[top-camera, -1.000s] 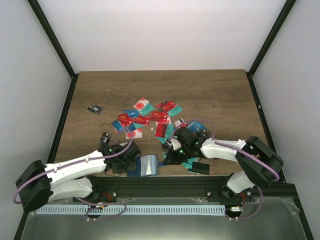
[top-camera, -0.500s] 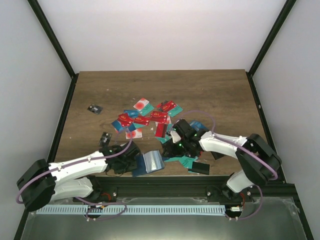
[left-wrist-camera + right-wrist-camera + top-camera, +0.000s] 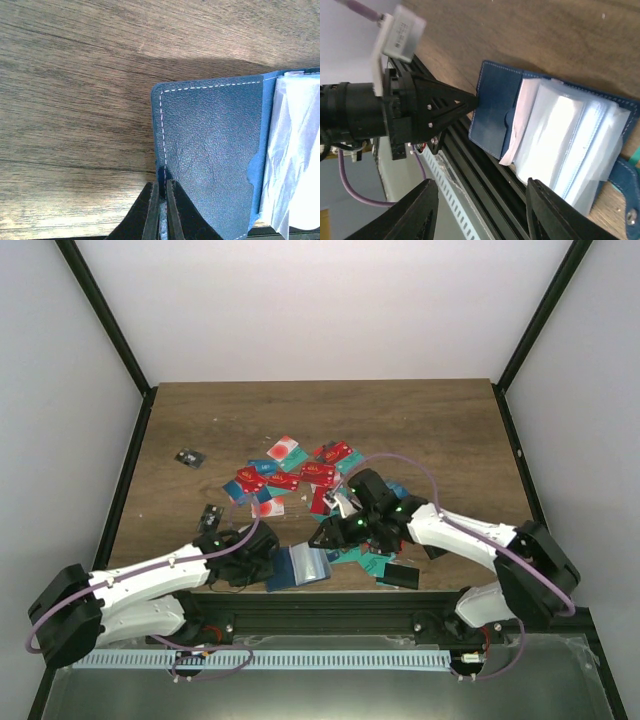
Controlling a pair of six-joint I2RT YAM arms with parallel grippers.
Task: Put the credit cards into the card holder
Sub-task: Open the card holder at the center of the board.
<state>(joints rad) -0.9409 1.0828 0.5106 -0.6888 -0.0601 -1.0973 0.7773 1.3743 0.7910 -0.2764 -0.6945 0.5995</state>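
- The holder (image 3: 300,567) lay open at the near edge of the table (image 3: 430,420), blue inside facing up.
- Its clear sleeves (image 3: 570,145) fanned out from the spine (whether any held a card could not be told).
- The left gripper (image 3: 161,197) was closed to a sliver on the holder's left flap, the stitched edge pinched between its fingers (image 3: 150,215).
- In the right wrist view its black tip met that flap's outer edge.
- The right gripper (image 3: 480,182) was spread wide and held nothing, hovering above the open holder.
- The cards (image 3: 300,475) lay in a loose pile mid-table, beyond the holder.
- Some teal cards (image 3: 355,558) sat just right of the holder under the right arm, with a black card (image 3: 400,576) near the table's edge.
- Two black cards lay left of the pile, apart from it.
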